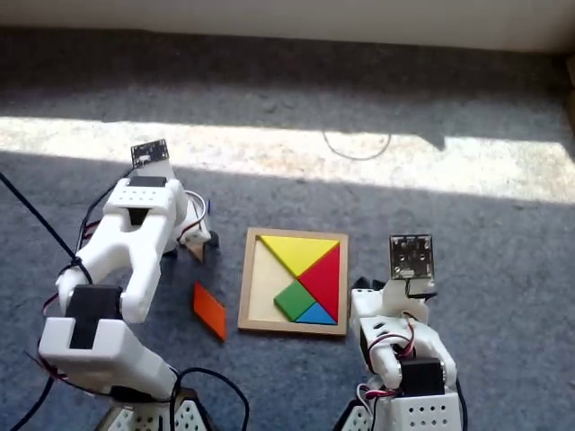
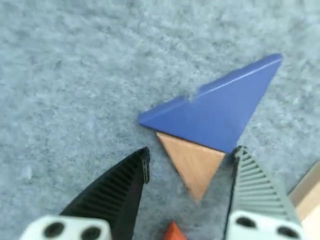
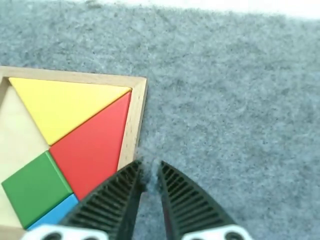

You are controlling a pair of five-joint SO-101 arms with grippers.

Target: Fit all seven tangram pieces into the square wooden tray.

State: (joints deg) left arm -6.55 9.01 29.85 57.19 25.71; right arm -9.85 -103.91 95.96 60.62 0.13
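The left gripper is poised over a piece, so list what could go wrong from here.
1. The open left gripper straddles the tan triangle, which touches the blue triangle; closing may drag the blue one along.
2. The right gripper sits right beside the tray rim; any move there could shift the tray.

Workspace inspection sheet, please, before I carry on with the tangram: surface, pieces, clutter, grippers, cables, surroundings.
Surface: grey carpet, part sunlit.
Job's things: tray holds yellow triangle, red triangle, green square, light blue triangle; orange parallelogram, dark blue triangle and tan triangle lie outside.
Clutter: nothing seen.
Grippers: left gripper open, straddling the tan triangle; right gripper shut, empty, beside the tray's rim.
Cables: black cable by left arm; thin loop on carpet.
Surroundings: pale wall along far edge.
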